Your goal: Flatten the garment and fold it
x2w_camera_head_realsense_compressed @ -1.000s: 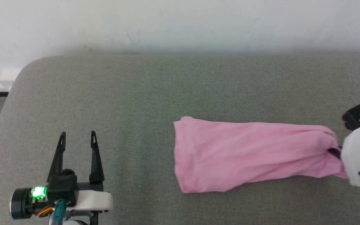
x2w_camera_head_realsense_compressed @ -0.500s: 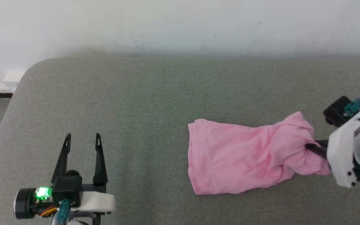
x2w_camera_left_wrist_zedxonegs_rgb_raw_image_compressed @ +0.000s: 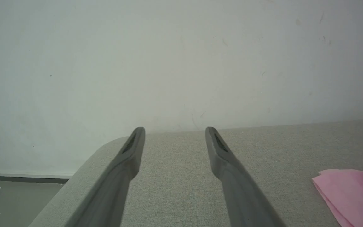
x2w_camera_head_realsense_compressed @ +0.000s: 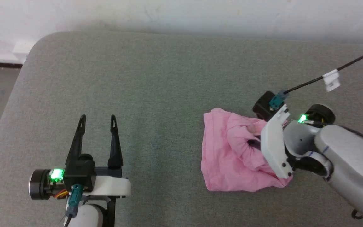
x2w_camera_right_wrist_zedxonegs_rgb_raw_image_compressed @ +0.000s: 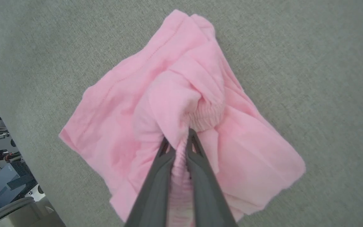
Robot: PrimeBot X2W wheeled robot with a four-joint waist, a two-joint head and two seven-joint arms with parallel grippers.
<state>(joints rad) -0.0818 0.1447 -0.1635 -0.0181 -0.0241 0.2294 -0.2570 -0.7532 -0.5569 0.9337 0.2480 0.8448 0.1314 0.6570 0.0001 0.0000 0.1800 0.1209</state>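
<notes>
Garment point(x2w_camera_head_realsense_compressed: 228, 157) bunched in a rumpled pink heap on grey fabric surface point(x2w_camera_head_realsense_compressed: 156, 78), right of centre. Right hand point(x2w_camera_right_wrist_zedxonegs_rgb_raw_image_compressed: 181, 138) clamped on a gathered fold of elastic waistband, cloth pinched between the fingers, the rest slumped around them. Left hand point(x2w_camera_head_realsense_compressed: 97, 118) at lower left, well apart from garment, fingers spread, nothing between them. Pale wall point(x2w_camera_left_wrist_zedxonegs_rgb_raw_image_compressed: 181, 63) beyond.

The garment point(x2w_camera_head_realsense_compressed: 228, 157) is a pair of soft pink shorts. It lies bunched up on the right side of the gray cushion point(x2w_camera_head_realsense_compressed: 156, 78), about halfway between near and far. Its left part lies flat, with 1 stitched hem along the left edge. Its right part is raised and folded over toward the left in a lump. The puckered waistband point(x2w_camera_right_wrist_zedxonegs_rgb_raw_image_compressed: 206, 118) is pinched tight between the 2 fingers of the right gripper point(x2w_camera_right_wrist_zedxonegs_rgb_raw_image_compressed: 179, 138).
</notes>
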